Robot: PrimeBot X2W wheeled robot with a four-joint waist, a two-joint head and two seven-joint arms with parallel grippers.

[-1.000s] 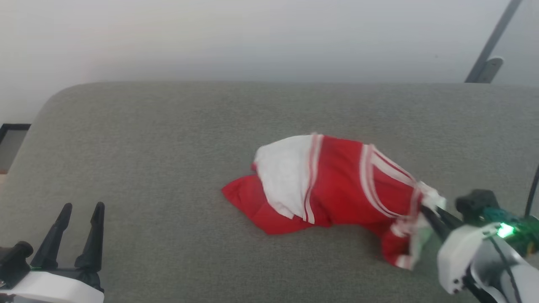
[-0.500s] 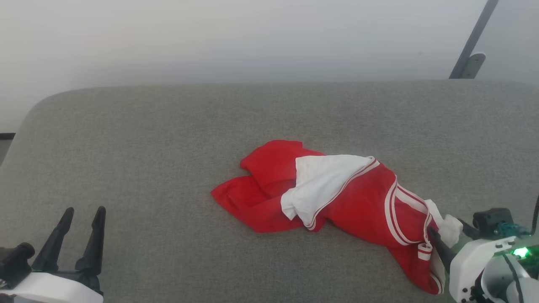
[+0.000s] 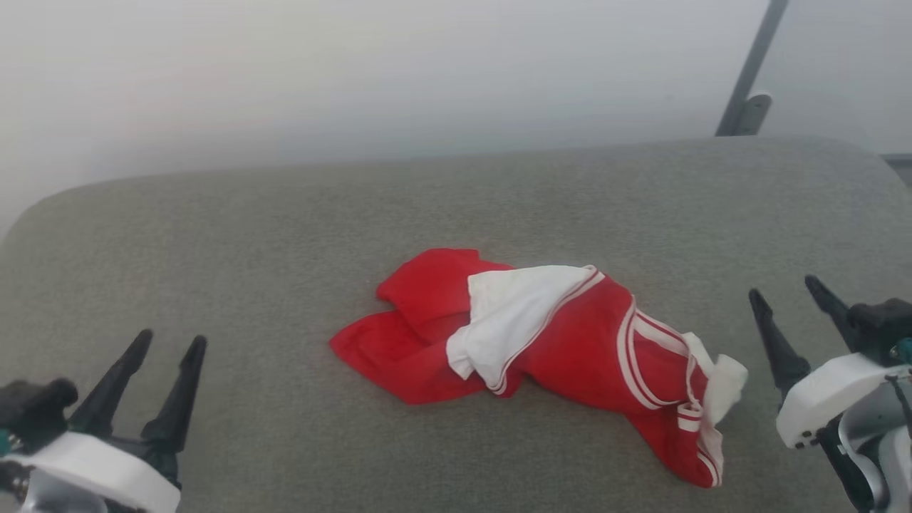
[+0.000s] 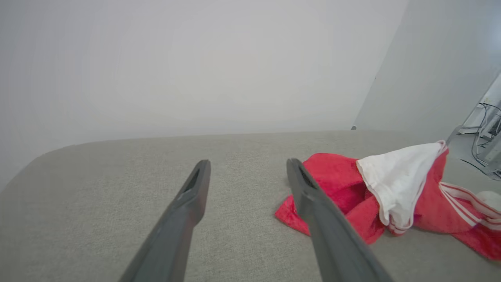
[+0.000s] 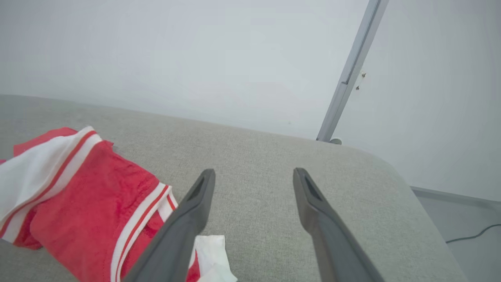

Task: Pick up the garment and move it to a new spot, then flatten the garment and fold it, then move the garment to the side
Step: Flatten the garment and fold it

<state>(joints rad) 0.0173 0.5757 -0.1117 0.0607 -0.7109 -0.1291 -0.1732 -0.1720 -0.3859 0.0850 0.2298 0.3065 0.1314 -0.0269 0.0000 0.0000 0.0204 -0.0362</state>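
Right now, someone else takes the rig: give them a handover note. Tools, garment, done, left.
Left tool: open, empty, at the near left, apart from the garment.
Right tool: open, empty, just right of the garment. It gripped the white sleeve end a second ago and has let go.
The garment: crumpled heap in the middle of the grey fabric surface, one white sleeve flopped over the red body.
Done: pick-up and move, apparently.
Left: flatten, fold, move aside.

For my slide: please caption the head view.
Crumpled garment on grey cushion; left gripper and right gripper open, one at each side.
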